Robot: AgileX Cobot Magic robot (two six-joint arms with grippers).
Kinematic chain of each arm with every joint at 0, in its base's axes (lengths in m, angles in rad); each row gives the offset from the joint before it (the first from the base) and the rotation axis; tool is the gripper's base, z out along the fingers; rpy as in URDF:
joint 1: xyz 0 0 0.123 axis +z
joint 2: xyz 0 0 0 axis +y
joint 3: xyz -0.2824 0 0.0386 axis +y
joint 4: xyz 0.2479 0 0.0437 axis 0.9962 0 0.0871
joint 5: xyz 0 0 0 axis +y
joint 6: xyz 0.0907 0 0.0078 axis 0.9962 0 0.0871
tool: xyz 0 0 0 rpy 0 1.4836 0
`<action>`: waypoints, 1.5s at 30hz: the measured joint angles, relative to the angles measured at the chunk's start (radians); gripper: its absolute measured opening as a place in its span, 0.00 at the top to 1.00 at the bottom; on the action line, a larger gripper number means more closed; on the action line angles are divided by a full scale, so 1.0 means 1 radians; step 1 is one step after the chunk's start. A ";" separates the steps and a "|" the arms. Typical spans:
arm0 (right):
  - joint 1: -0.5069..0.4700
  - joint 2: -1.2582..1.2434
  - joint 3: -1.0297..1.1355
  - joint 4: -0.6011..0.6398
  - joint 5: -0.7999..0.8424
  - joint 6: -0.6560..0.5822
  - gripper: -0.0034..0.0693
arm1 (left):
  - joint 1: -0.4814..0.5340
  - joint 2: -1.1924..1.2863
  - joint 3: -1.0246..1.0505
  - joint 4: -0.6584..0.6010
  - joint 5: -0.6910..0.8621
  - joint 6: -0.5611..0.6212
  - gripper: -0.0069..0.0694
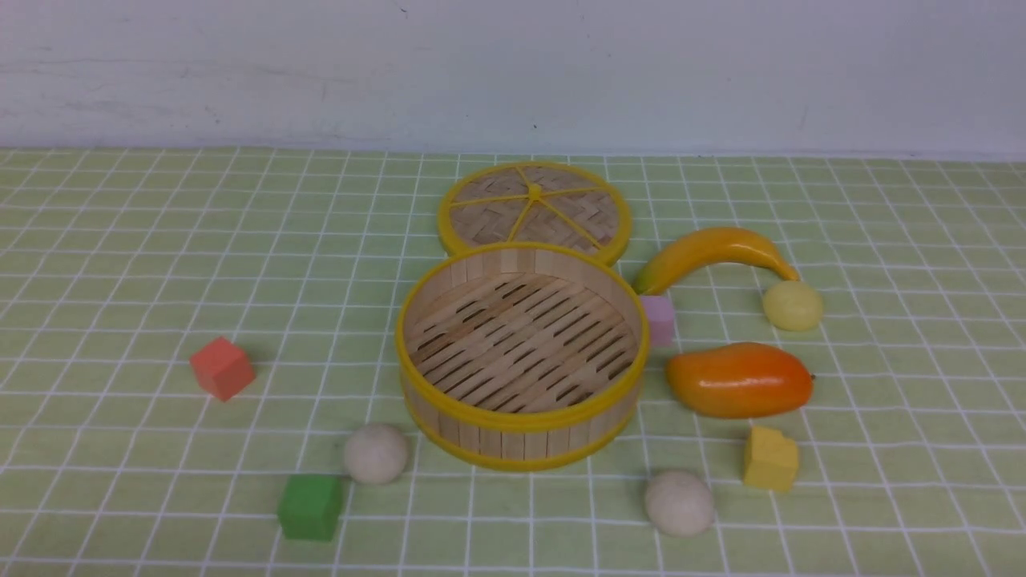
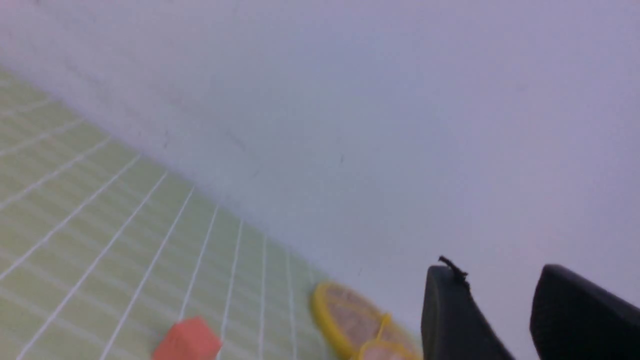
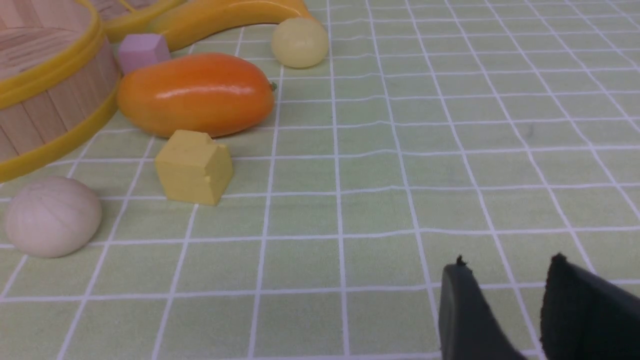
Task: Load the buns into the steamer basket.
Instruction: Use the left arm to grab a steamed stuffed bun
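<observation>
The steamer basket [image 1: 521,421] stands empty in the middle of the table. One beige bun [image 1: 376,453] lies at its front left and another beige bun [image 1: 680,502] at its front right. The pale yellow bun [image 1: 792,305] rests by the banana's tip. In the right wrist view, the near beige bun [image 3: 52,216], the pale yellow bun [image 3: 300,42] and the basket wall [image 3: 50,100] show. My right gripper [image 3: 507,265] hovers low over bare cloth, open, with nothing between its fingers. My left gripper [image 2: 500,272] is open and empty, pointing at the wall. Neither gripper shows in the front view.
The flat woven lid [image 1: 535,210] lies behind the basket. A banana [image 1: 713,252], pink cube [image 1: 659,319], orange mango [image 1: 739,380] and yellow block [image 1: 770,458] crowd the basket's right side. A red cube [image 1: 222,368] and green cube [image 1: 310,506] sit on the left.
</observation>
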State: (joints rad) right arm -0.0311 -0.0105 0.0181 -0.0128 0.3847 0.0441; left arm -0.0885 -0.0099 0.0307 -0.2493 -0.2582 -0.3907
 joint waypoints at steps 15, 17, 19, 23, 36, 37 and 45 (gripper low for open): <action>0.000 0.000 0.000 0.000 0.000 0.000 0.62 | 0.000 0.273 -0.695 0.044 0.556 0.002 0.60; 0.000 0.000 0.000 0.000 0.000 0.000 0.62 | 0.000 0.326 -0.739 0.052 0.650 0.002 0.60; 0.000 0.000 0.000 0.000 0.000 0.000 0.62 | 0.000 0.427 -0.803 0.077 0.783 0.002 0.60; 0.000 0.000 0.000 0.000 0.000 0.000 0.62 | 0.000 0.566 -0.810 0.134 0.889 0.002 0.60; 0.000 0.000 0.000 0.000 0.000 0.000 0.62 | 0.000 1.039 -0.851 -0.064 1.045 0.210 0.60; 0.000 0.000 0.000 0.000 0.000 0.000 0.62 | 0.000 1.083 -0.874 -0.098 1.068 0.238 0.60; 0.000 0.000 0.000 0.000 0.000 0.000 0.62 | -0.128 1.417 -1.058 -0.124 1.126 0.284 0.60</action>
State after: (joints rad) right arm -0.0311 -0.0105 0.0181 -0.0128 0.3847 0.0441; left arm -0.2167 1.4073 -1.0269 -0.3732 0.8680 -0.1063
